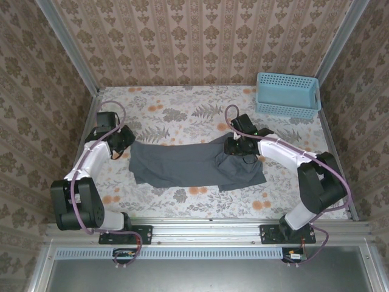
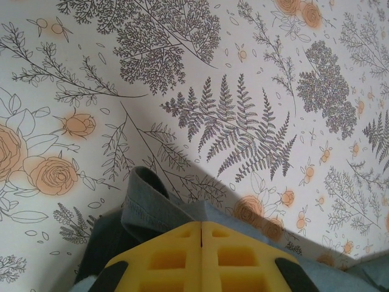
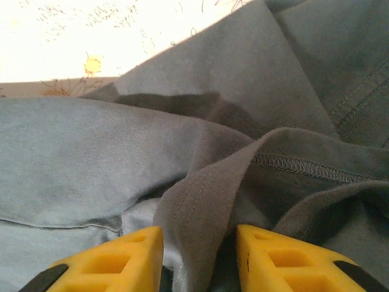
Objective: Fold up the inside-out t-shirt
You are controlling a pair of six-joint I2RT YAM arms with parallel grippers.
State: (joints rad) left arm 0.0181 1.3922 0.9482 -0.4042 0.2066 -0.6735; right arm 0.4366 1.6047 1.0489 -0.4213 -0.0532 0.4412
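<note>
In the middle of the table (image 1: 182, 112): t-shirt (image 1: 182, 164), dark grey, laid out wide from left to right, crumpled at right end.
Left gripper (image 2: 201, 228): at left end of t-shirt, fingers pressed together, pinching its edge.
Right gripper (image 3: 199, 243): low over right part of t-shirt, fingers spread, raised fold of cloth between them.
Far right corner: blue basket (image 1: 287, 94), well apart from t-shirt.

Left arm (image 1: 85, 167) and right arm (image 1: 285, 152): white shells, chunky black joints, purple cables (image 1: 73, 198), yellow waffle-grid fingers (image 3: 115, 261).
</note>
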